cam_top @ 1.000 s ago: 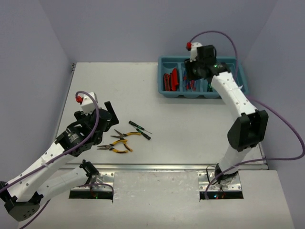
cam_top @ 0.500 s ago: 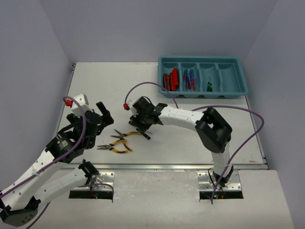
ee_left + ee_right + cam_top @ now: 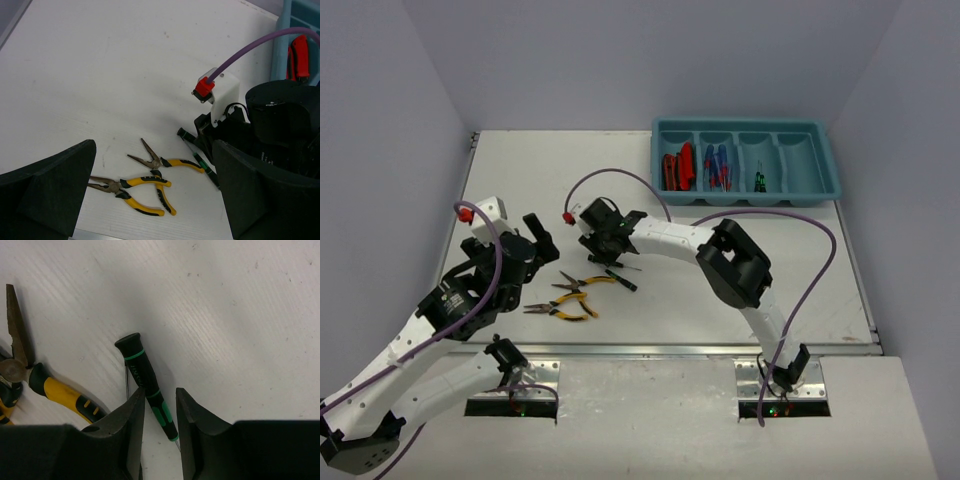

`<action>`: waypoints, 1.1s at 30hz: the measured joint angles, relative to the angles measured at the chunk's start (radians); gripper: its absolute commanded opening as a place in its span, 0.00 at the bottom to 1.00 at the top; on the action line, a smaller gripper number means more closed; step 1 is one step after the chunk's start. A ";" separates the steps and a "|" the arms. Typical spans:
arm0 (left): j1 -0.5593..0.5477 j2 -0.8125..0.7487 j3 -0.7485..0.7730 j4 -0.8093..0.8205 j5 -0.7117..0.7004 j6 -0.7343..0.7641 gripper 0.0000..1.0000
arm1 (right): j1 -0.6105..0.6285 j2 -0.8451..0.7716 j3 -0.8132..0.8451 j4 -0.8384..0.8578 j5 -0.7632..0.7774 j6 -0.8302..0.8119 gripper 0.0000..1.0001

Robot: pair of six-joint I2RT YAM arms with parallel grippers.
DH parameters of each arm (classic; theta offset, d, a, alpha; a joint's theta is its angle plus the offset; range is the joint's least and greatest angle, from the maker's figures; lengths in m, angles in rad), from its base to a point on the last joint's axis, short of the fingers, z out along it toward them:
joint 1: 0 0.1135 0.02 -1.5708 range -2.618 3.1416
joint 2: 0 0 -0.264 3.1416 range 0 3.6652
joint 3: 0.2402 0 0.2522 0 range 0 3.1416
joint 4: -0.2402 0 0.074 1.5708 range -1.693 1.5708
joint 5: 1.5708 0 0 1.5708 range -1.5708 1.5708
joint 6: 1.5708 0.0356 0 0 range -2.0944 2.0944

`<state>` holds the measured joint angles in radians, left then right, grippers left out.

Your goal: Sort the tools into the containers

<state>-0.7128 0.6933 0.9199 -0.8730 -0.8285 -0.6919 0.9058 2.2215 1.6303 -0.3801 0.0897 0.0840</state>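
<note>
My right gripper (image 3: pixel 603 243) is down at the table, its jaws open on either side of a slim black-and-green screwdriver (image 3: pixel 148 386). The right finger stands clear of it. A second thin shaft (image 3: pixel 126 384) lies beside it. Two yellow-handled pliers (image 3: pixel 582 284) (image 3: pixel 560 310) lie crossed just left of there; they also show in the left wrist view (image 3: pixel 150 182). My left gripper (image 3: pixel 542 240) is wide open and empty above the table, left of the pliers. The teal tray (image 3: pixel 745 125) at the back right holds red utility knives (image 3: pixel 677 168), blue screwdrivers (image 3: pixel 717 165) and black-and-green screwdrivers (image 3: pixel 760 180).
The tray's rightmost compartment (image 3: pixel 803 165) shows nothing in it. My right arm (image 3: pixel 670 237) stretches low across the table's middle, its purple cable looping above. Grey walls close in the table at left, back and right.
My right gripper left the tray, swung down to the screwdrivers on the table, then edged left over them. My left arm pulled back slightly to the left.
</note>
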 measured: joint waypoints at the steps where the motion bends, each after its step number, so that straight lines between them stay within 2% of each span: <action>1: 0.000 0.000 0.000 0.000 0.000 0.000 1.00 | 0.000 0.004 0.006 -0.002 0.002 -0.003 0.31; 5: 0.000 0.000 0.000 0.000 0.001 0.003 1.00 | 0.000 0.013 0.018 -0.008 0.002 -0.006 0.26; 18: 0.000 -0.002 0.000 0.001 0.006 0.007 1.00 | -0.042 0.009 -0.013 0.014 -0.069 -0.037 0.34; 23: 0.000 -0.002 0.000 0.002 0.006 0.007 1.00 | -0.062 -0.006 -0.063 0.040 -0.087 -0.082 0.33; 25: 0.000 -0.002 0.000 0.002 0.006 0.007 1.00 | -0.071 -0.014 -0.076 0.044 -0.102 -0.106 0.28; 30: 0.000 0.000 0.000 0.002 0.007 0.007 1.00 | -0.080 -0.017 -0.080 0.043 -0.117 -0.146 0.03; 33: 0.000 0.000 0.000 0.002 0.008 0.007 1.00 | -0.084 -0.018 -0.080 0.042 -0.079 -0.140 0.00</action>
<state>-0.7128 0.6937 0.9199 -0.8715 -0.8205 -0.6846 0.8213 2.2033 1.5506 -0.3386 0.0103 -0.0564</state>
